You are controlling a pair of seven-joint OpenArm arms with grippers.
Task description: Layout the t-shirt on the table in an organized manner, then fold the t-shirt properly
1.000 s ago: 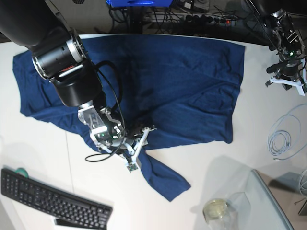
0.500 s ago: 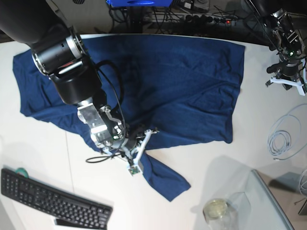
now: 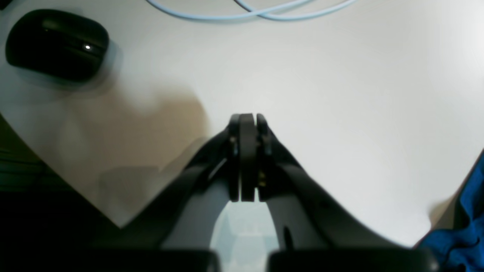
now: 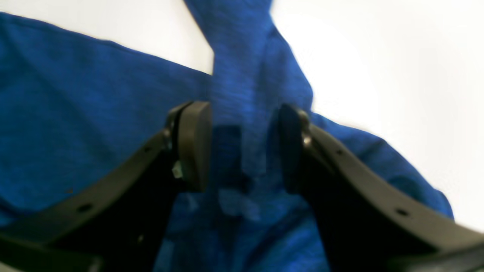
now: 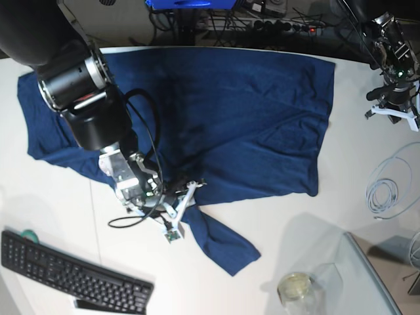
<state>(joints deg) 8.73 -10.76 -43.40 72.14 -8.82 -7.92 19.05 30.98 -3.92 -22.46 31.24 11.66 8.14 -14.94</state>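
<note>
The navy t-shirt (image 5: 236, 111) lies spread over the white table (image 5: 282, 216), with one sleeve (image 5: 220, 243) trailing toward the front. My right gripper (image 5: 177, 209) sits low over the base of that sleeve. In the right wrist view the right gripper (image 4: 242, 147) is open, its pads (image 4: 194, 143) standing either side of a raised fold of the t-shirt (image 4: 94, 113) with gaps showing. My left gripper (image 5: 392, 110) hovers off the shirt's far right edge. The left wrist view shows the left gripper (image 3: 247, 158) shut on nothing above bare table, a corner of the t-shirt (image 3: 467, 223) at its lower right.
A black keyboard (image 5: 72, 275) lies at the front left. A glass jar (image 5: 295, 287) and a clear panel (image 5: 371, 275) stand front right. A coiled pale blue cable (image 5: 388, 187) lies right of the shirt. A black mouse (image 3: 56, 43) rests near the left gripper.
My right arm has shifted a little to the left along the sleeve's base, and its gripper stands open again. The left arm has stayed put.
</note>
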